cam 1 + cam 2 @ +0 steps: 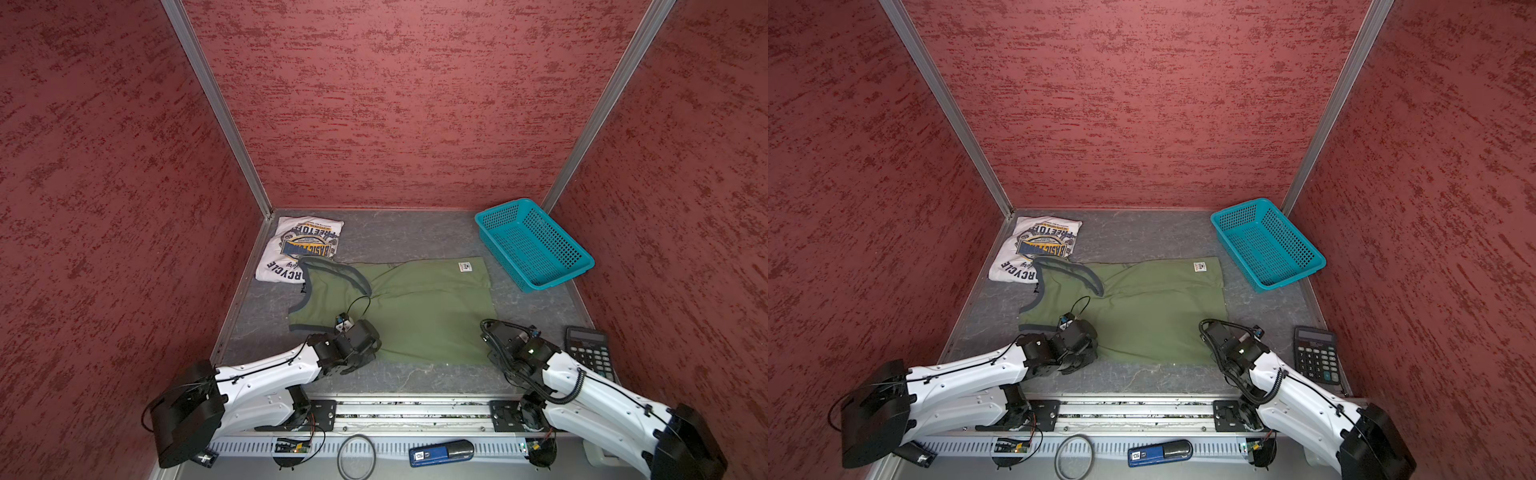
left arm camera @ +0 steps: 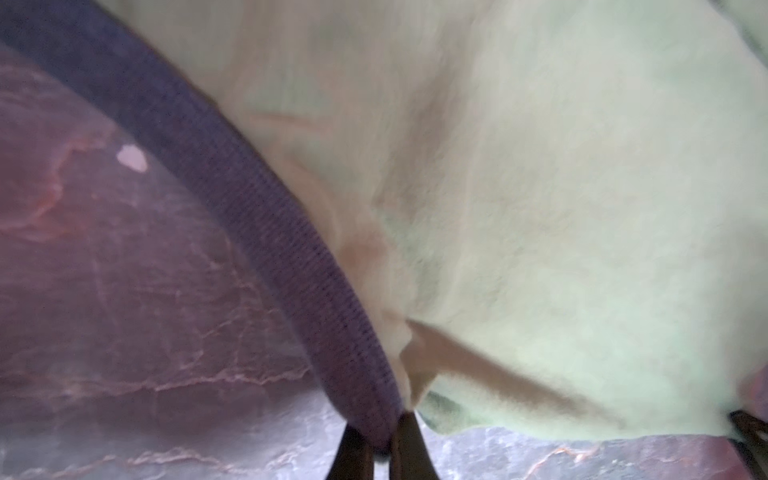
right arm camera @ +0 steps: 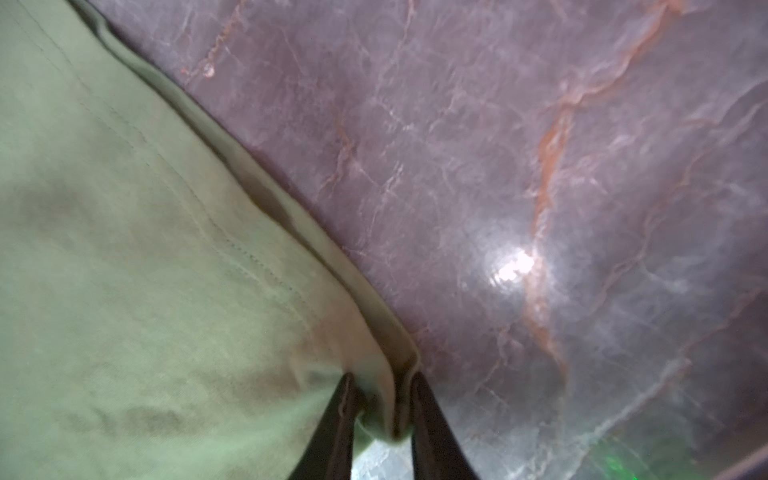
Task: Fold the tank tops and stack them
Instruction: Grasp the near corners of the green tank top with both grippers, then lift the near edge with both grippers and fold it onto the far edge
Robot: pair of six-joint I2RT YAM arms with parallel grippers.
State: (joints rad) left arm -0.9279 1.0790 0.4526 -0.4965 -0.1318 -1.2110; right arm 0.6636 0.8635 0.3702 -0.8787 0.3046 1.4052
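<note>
Basket: back-right corner by the right wall, only its own mesh floor showing, apart from both tops.

Green top: flat mid-worktop, shoulder end left, hem right. One strap overlaps the near edge of the white top, which sits folded in the back-left corner, print up.

Left gripper: pinched together on the dark trim at the green top's near-left edge. Right gripper: closing on the hem at the near-right corner.

Room: bare worktop strips between the green top and the back wall, and along the front rail. Calculator sits at the right edge, just beside the right arm.
</note>
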